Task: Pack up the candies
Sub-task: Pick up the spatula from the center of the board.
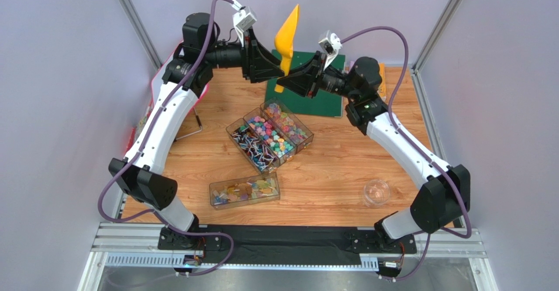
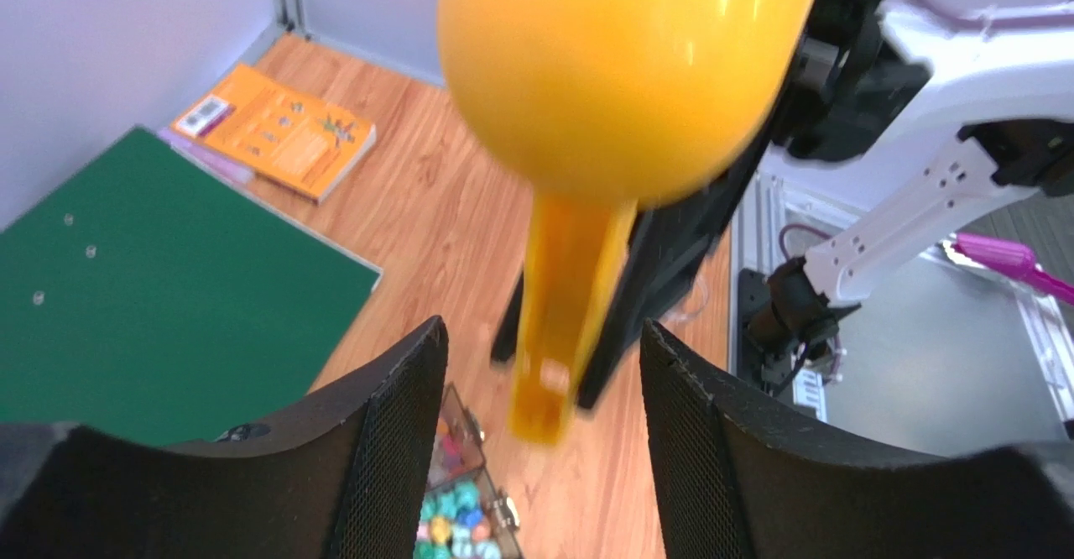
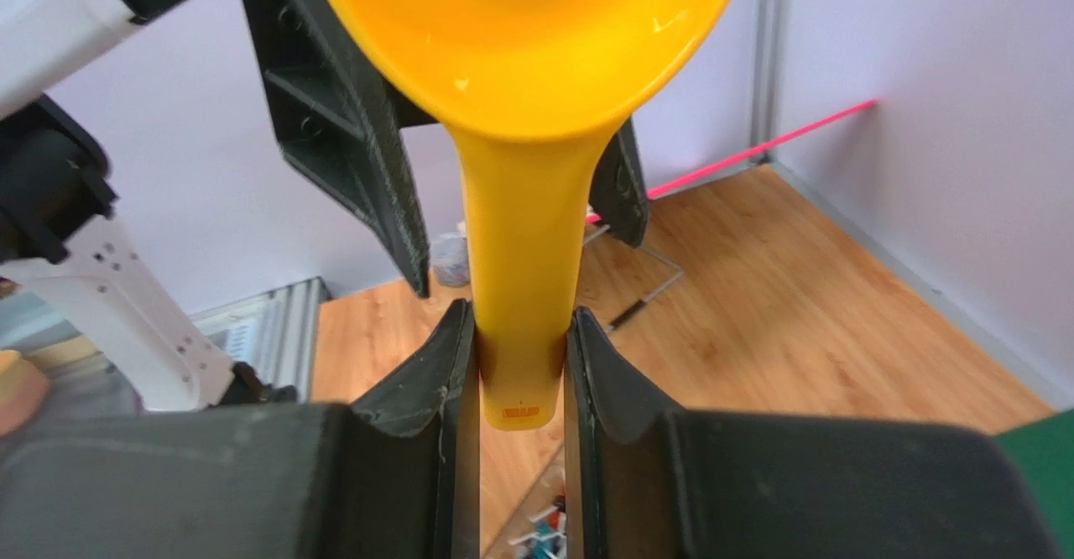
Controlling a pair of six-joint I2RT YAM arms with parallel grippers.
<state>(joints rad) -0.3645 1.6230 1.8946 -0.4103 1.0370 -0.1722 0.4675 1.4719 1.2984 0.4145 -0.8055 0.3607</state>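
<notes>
Right gripper (image 3: 519, 329) pinching yellow scoop (image 3: 523, 30) by handle end, left gripper (image 2: 542, 345) spread at 9 o'clock; could pivot, top-heavy, and drop.

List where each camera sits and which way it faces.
Top: above, behind the arms, looking down at the table; both arms show.
Left wrist: on the left hand, facing the right arm; its open fingers show.
Right wrist: on the right hand, facing the left arm; its fingers clamp the scoop.
Shared: all see the scoop.
</notes>
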